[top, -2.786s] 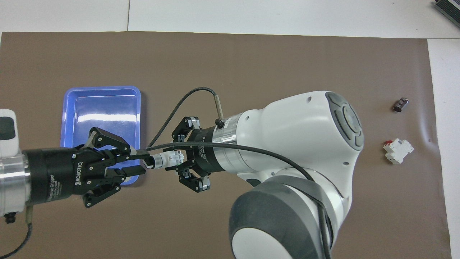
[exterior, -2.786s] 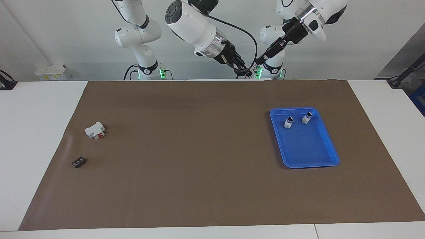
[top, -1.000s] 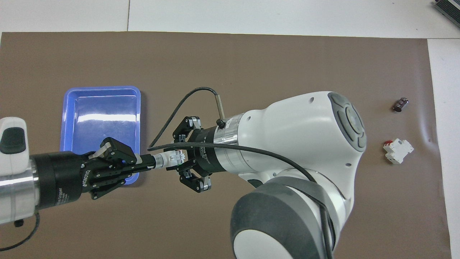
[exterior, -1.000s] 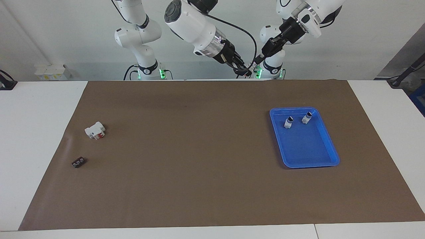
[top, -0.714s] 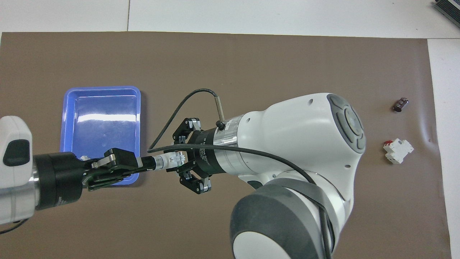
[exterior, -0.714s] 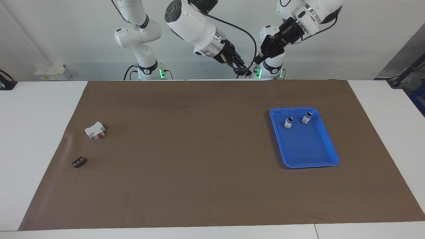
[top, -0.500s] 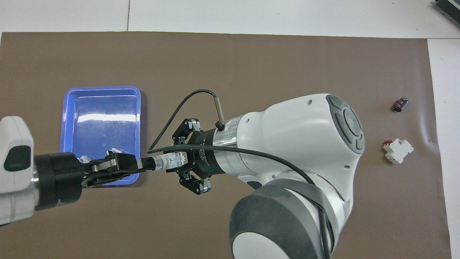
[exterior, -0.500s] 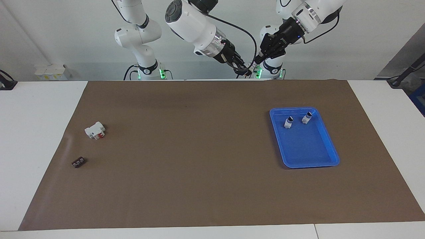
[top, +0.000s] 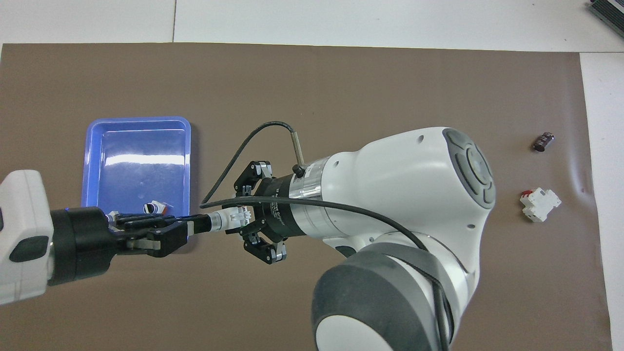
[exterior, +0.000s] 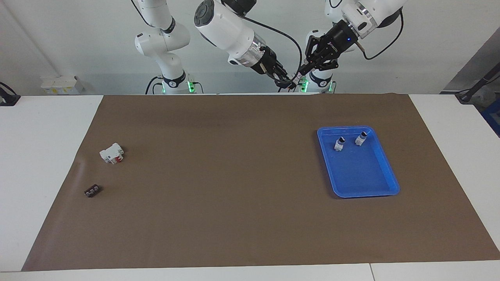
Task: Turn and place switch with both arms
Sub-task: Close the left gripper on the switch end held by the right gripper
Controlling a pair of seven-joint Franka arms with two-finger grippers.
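Rolled since earlier, left gripper (top: 197, 225) grips the level switch (top: 225, 219).

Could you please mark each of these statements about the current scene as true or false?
1. Both grippers grip the switch in the air. True: the left gripper and the right gripper each hold one end.
2. The blue tray is empty. False: two small white pieces stand in it, at the end nearer the robots.
3. The white block with red parts lies on the brown mat. True.
4. The small black part lies in the tray. False: it lies on the mat, toward the right arm's end.
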